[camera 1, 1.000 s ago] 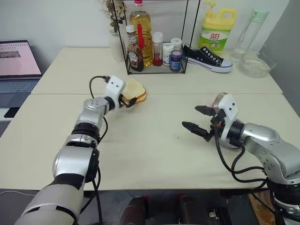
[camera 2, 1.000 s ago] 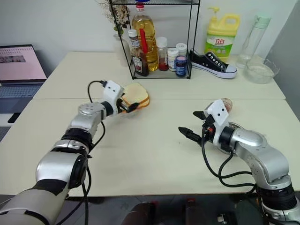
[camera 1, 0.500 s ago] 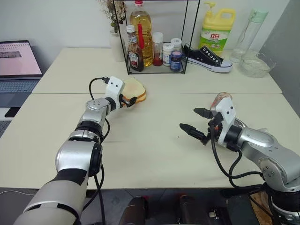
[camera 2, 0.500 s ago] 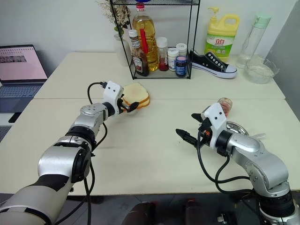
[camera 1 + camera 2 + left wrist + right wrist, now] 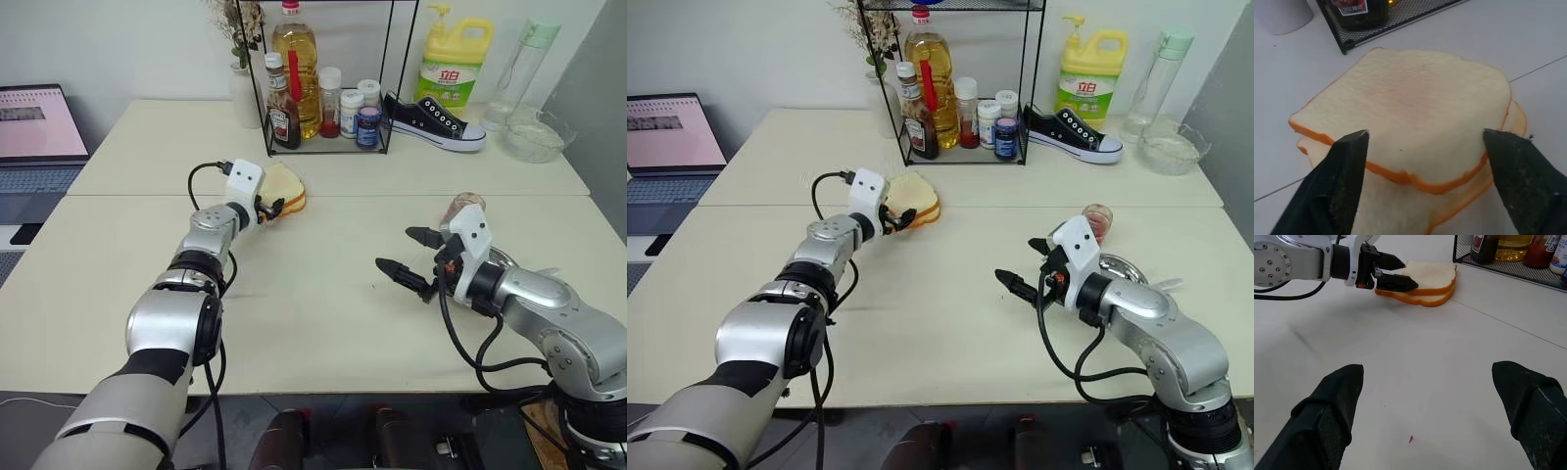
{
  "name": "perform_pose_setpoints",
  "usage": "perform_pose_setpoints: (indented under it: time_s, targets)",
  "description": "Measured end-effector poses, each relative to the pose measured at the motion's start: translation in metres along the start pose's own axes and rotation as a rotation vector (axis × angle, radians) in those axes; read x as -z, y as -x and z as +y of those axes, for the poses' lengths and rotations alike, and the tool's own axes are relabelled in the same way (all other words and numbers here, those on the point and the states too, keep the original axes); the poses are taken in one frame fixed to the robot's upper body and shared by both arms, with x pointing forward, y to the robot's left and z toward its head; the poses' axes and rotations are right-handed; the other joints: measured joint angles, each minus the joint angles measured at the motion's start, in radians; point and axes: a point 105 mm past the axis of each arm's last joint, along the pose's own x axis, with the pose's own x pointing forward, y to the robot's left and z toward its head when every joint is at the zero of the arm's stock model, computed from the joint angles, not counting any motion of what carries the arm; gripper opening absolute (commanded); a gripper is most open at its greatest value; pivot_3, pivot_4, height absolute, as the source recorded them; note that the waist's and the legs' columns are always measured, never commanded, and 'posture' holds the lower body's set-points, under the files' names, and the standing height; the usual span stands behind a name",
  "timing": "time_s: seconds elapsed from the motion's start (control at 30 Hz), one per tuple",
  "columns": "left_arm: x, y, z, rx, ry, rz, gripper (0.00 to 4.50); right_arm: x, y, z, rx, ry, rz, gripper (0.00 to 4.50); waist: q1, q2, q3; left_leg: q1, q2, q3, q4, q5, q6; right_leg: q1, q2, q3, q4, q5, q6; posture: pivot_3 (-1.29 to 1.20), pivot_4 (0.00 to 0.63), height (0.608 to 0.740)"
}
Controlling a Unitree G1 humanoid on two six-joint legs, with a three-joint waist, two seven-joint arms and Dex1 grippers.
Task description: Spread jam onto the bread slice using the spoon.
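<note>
Two bread slices (image 5: 285,188) lie stacked on the cream table (image 5: 313,323), in front of the wire rack. My left gripper (image 5: 269,208) reaches them from the near left. In the left wrist view its black fingers (image 5: 1349,161) are still open over the near part of the top bread slice (image 5: 1415,103), which still rests on the lower one. My right gripper (image 5: 1015,258) hovers open and empty over the table's right half. The jam jar (image 5: 1098,217) stands just behind it. A slim silver handle (image 5: 1171,285), apparently the spoon's, sticks out by a metal dish (image 5: 1120,266) behind my right forearm.
A wire rack (image 5: 323,83) with oil and sauce bottles stands at the back centre. Right of it are a black shoe (image 5: 431,122), a yellow detergent jug (image 5: 453,64) and a glass bowl (image 5: 534,135). A laptop (image 5: 34,132) sits at the far left.
My left gripper's fingers have begun to close over the top bread slice and its wrist has turned a little. The right gripper stays about where it was, still open.
</note>
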Motion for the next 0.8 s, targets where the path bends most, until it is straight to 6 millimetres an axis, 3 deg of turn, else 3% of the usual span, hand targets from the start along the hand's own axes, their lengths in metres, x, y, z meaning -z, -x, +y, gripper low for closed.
perform_pose_setpoints:
  time_s: [0.3,0.53,0.7,0.8]
  targets:
    - [0.002,-0.002,-0.005,0.012,0.001,0.014,0.06,0.0,0.001,-0.002,0.017,-0.007,0.001,4.5,-0.001,0.0,0.0,0.0,0.0,0.0,0.0,0.0,0.0,0.0,0.0,0.0,0.0,0.0,0.0,0.0,0.15,0.74]
    - [0.002,0.0,-0.001,0.005,0.024,0.008,0.02,-0.001,0.0,-0.002,0.018,-0.01,-0.003,4.5,-0.001,0.0,0.0,0.0,0.0,0.0,0.001,0.0,0.0,0.0,0.0,0.0,0.001,0.0,0.0,0.0,0.15,0.74]
    - [0.0,0.008,0.018,-0.036,0.009,-0.003,0.02,-0.001,0.0,-0.002,0.022,-0.014,-0.007,4.5,-0.001,0.0,0.0,0.0,0.0,0.0,0.001,0.0,0.0,0.0,0.0,0.0,0.001,0.0,0.0,0.0,0.15,0.74]
    - [-0.006,0.012,0.03,-0.071,0.072,-0.041,0.59,-0.001,0.0,-0.002,0.028,-0.016,-0.009,4.5,0.0,0.0,0.0,-0.001,0.0,-0.001,0.001,0.0,0.0,-0.001,0.0,0.0,0.001,0.0,0.0,0.0,0.15,0.74]
